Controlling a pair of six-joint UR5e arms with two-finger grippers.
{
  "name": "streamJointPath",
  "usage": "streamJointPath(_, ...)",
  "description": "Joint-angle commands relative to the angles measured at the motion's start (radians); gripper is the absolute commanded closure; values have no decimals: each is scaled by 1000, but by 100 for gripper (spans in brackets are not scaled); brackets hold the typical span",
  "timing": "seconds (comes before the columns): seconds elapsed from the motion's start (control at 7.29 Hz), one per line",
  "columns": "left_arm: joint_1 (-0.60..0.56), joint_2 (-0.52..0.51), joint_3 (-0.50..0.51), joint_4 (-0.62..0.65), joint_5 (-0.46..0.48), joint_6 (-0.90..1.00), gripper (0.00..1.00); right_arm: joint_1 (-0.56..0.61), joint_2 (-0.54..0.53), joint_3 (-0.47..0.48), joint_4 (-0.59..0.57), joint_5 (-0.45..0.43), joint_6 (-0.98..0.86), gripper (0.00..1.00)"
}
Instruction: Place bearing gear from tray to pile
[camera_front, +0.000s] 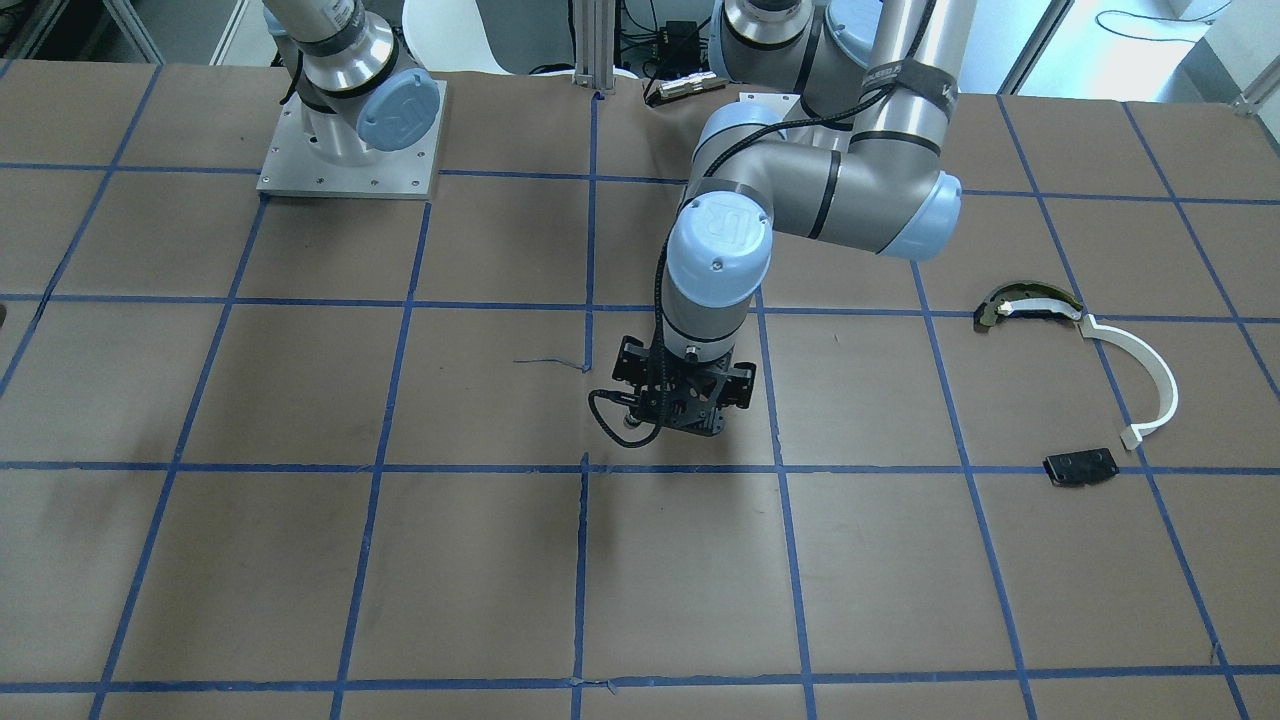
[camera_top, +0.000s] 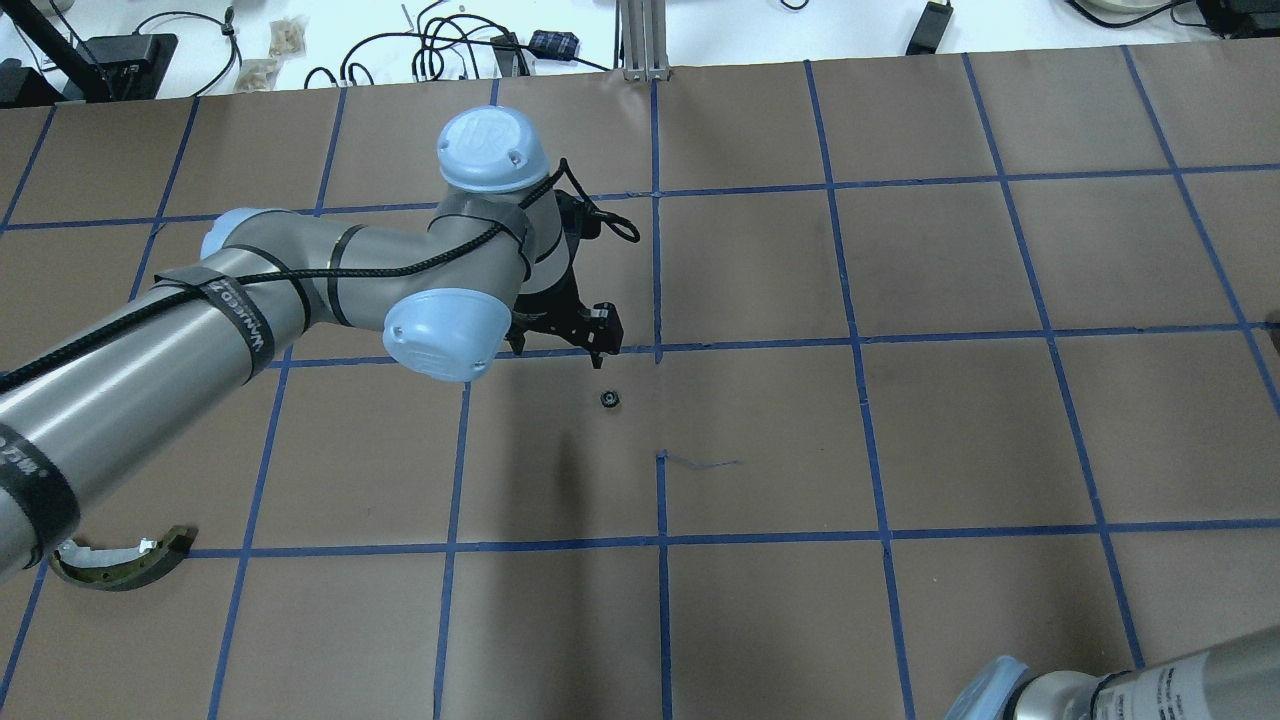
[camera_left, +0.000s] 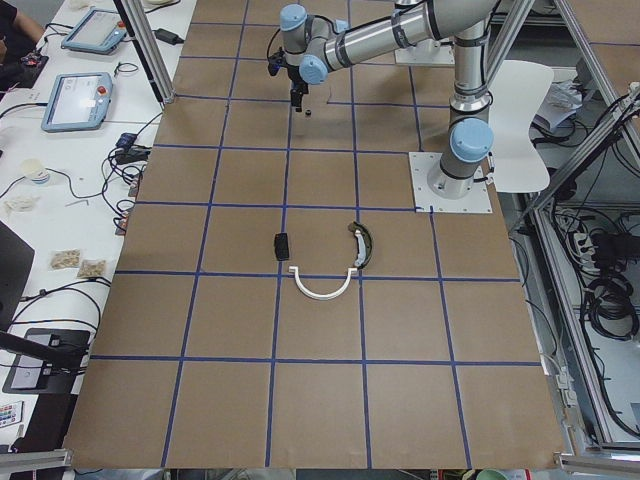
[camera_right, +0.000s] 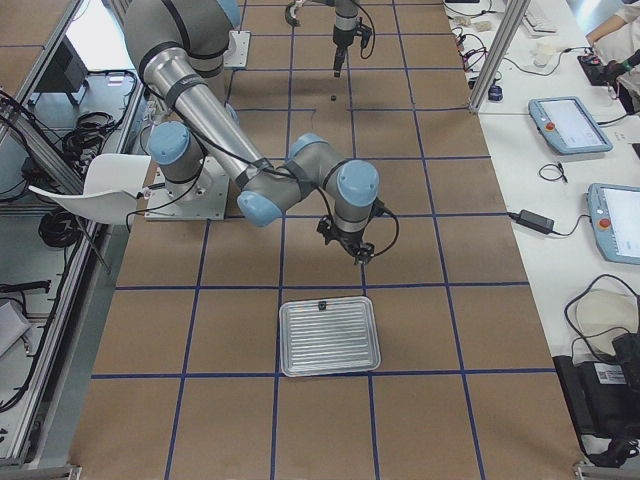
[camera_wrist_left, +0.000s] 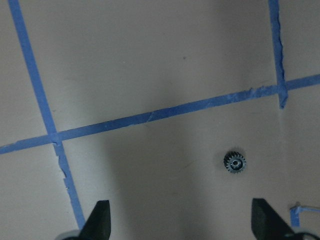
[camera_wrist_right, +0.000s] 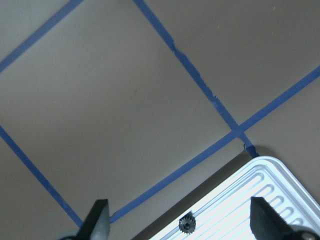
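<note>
A small round gear (camera_wrist_left: 234, 163) is lying flat on the tabletop (camera_top: 900, 450) with its hole facing up. Being round, it is not pointing any way, so fingers can be closing on it from any side.

It is sitting below the left end effector (camera_wrist_left: 181, 220), but not under the middle. In the left wrist view it is lying nearer the finger (camera_wrist_left: 264, 222) on that view's right side, and a little ahead of both tips. The left end effector is hanging above it with its fingers spread wide and nothing between them. I think it is needing a small slide toward that finger and a bit forward before going down. If not, one finger may be landing on the gear's teeth.

A second gear (camera_wrist_right: 186, 225) is lying in the tray (camera_wrist_right: 270, 190), just inside the edge. It is below the right end effector (camera_wrist_right: 180, 217), close to the middle between the tips. That one is spread open too and is holding nothing.

The left end effector is much nearer the first gear. The pile (camera_front: 1028, 303) is lying well apart from both gears, out on the left arm's side, so I am guessing that arm is doing the carrying.
</note>
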Motion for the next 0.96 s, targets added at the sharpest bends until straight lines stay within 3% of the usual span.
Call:
streamJointPath(0.0, -32, -74, -1, 76, -3, -1, 0, -75, 74, -21, -44, -6, -298, 0)
streamJointPath(0.41, -41, -120, -1, 100, -5, 0, 0, -122, 160, -3, -125, 0, -796, 0)
streamJointPath(0.82, -41, -128, -1, 95, -5, -6, 7, -125, 175, 25, -144, 5, -746, 0)
